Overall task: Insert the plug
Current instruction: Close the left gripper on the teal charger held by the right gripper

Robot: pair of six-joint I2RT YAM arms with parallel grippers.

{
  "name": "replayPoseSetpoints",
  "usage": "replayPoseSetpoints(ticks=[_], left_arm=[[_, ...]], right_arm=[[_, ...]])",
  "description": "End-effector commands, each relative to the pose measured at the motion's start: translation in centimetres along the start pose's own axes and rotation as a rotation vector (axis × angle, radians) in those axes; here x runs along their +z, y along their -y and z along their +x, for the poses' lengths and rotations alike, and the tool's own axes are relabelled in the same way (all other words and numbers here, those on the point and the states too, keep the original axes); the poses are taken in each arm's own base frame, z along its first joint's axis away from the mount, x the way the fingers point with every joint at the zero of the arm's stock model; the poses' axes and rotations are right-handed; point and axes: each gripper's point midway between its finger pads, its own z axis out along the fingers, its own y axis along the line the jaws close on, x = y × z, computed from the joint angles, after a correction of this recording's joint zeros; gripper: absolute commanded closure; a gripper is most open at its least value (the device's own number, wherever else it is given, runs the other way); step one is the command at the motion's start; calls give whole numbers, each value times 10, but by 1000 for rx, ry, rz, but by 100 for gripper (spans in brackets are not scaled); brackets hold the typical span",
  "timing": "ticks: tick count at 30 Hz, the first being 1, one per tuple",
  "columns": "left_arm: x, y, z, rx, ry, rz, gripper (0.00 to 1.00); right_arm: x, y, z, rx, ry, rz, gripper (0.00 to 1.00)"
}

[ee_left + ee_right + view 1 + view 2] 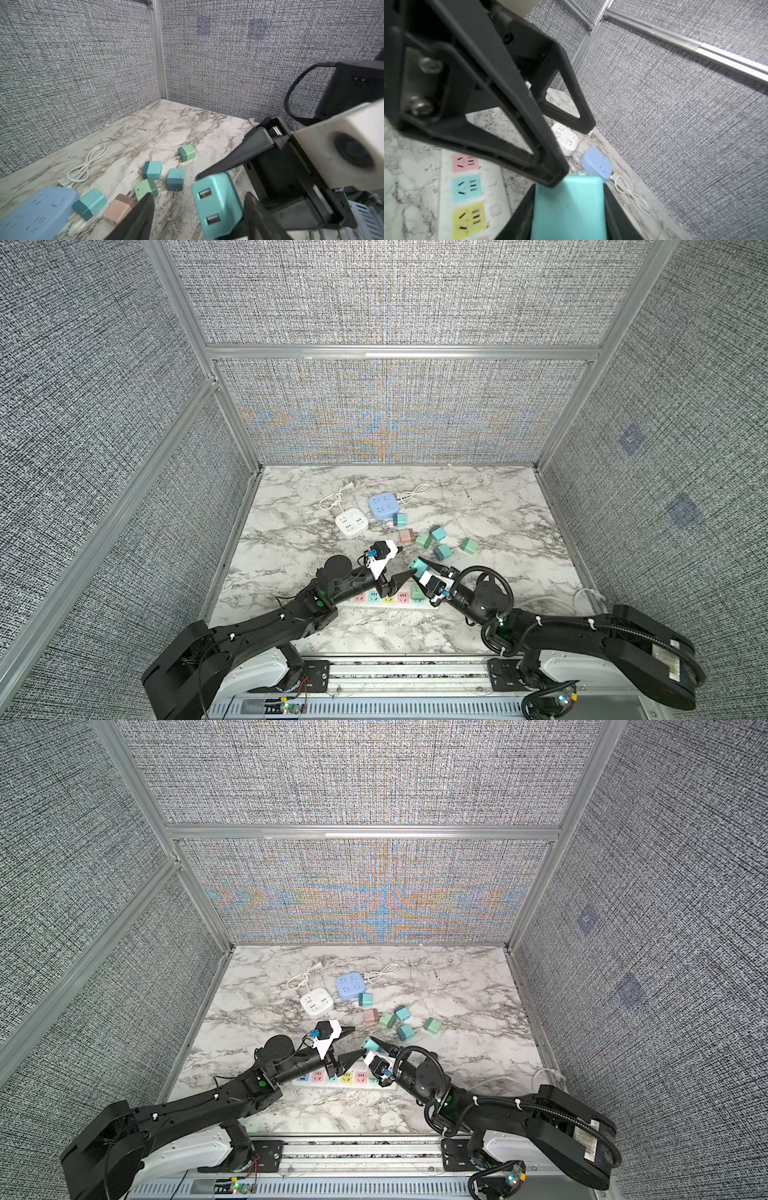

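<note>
A teal plug (417, 566) (368, 1044) (569, 207) with two USB ports (216, 204) hangs in the air above the white power strip (388, 599) (347, 1077) (467, 187), which has coloured sockets. My right gripper (420, 569) (371, 1047) (569, 188) is shut on the plug's sides. My left gripper (406, 561) (357, 1040) (198, 197) is open, and the plug's USB end sits between its fingers. That end lies close to one finger, with a wide gap to the other. The plug's prongs are hidden.
Several loose teal, green and pink plugs (436, 539) (174, 178) lie on the marble table beyond the grippers. A white cube socket (352, 522) and a blue one (383, 506) with coiled cables sit further back. Fabric walls enclose three sides.
</note>
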Motion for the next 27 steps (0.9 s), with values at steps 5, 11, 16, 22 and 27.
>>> replayPoseSetpoints(ticks=[5,11,16,22,27], left_arm=[[12,25,3,-38,-54,169,33],[23,22,16,-63,-117,179,35],[30,28,23,-76,-158,227,42],[32,36,24,-80,-172,288,58],[31,40,25,-77,-177,314,77]], right_arm=[[0,19,-22,-147,58,79,100],[0,20,-33,-189,98,81,100],[2,23,-41,-213,119,91,100],[7,31,-47,-249,135,139,100],[10,34,-49,-272,147,176,100]])
